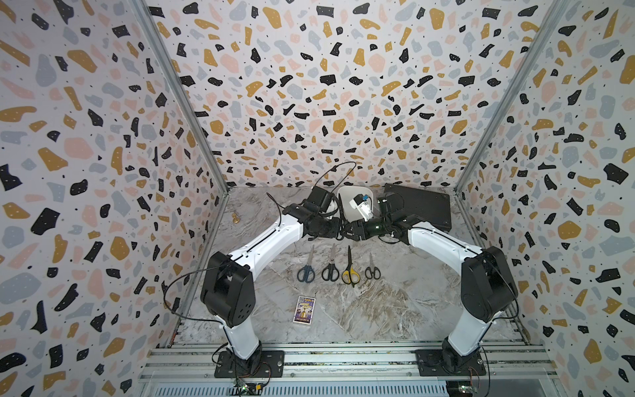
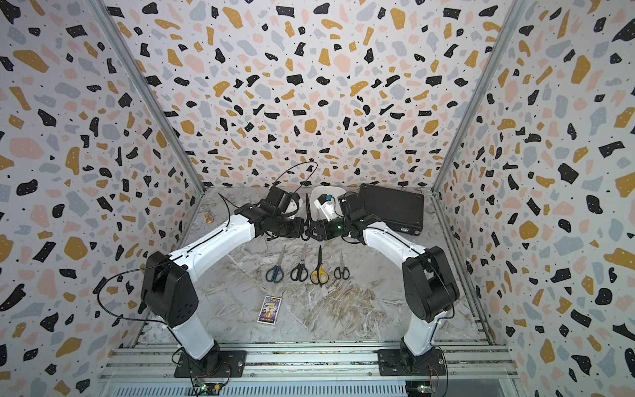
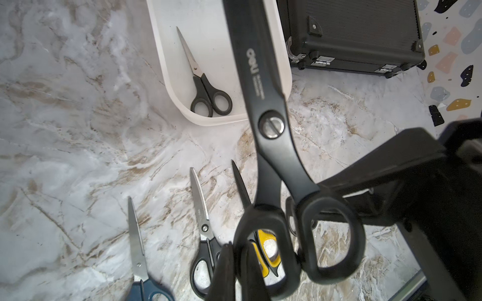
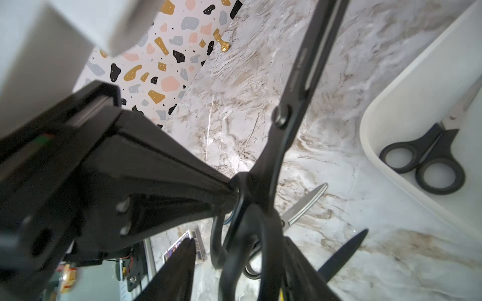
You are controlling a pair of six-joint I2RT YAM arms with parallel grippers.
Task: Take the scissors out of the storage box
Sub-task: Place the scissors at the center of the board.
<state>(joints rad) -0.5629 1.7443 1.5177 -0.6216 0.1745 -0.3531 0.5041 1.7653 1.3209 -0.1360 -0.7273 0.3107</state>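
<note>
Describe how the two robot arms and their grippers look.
The left arm and right arm have white shells, bulky black joint housings and black base plates. Thin black cables loop along both. The left gripper and right gripper are black and tapered.

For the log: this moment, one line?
left gripper: shut on black scissors; right gripper: at their handle; storage box: one pair; table: four pairs

Blk scissors [image 3: 260,86] blade reads "deli".

To my right lies a black case [image 1: 417,206]; far left, a gold chess piece [image 1: 235,219] stands. Nearer me lies a printed card [image 1: 302,310].
</note>
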